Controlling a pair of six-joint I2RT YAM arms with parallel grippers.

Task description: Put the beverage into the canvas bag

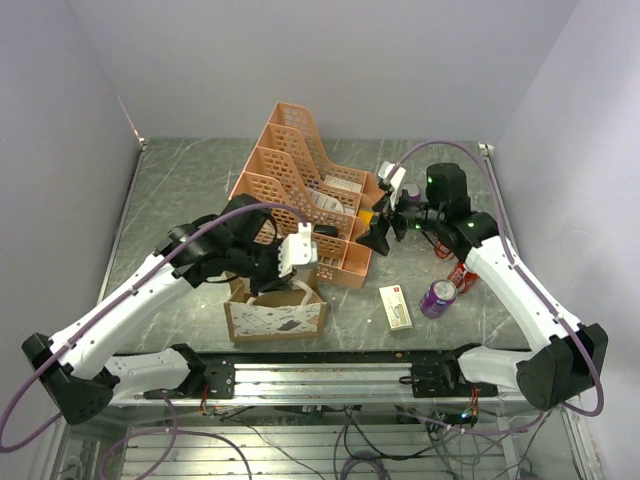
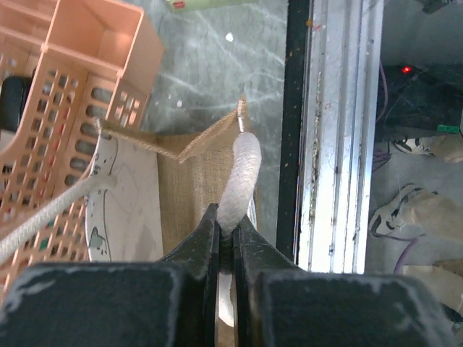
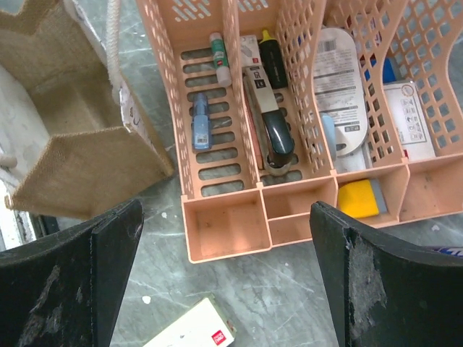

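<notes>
The beverage, a purple can, stands upright on the table right of centre. The tan canvas bag sits near the front edge, open at the top, and also shows in the left wrist view and the right wrist view. My left gripper is shut on the bag's cream handle and holds it up. My right gripper is open and empty, above the organizer's front corner, up and left of the can.
A peach lattice file organizer with pens, a stapler and papers stands behind the bag. A white box lies left of the can. A red object lies under the right arm. A metal rail runs along the front edge.
</notes>
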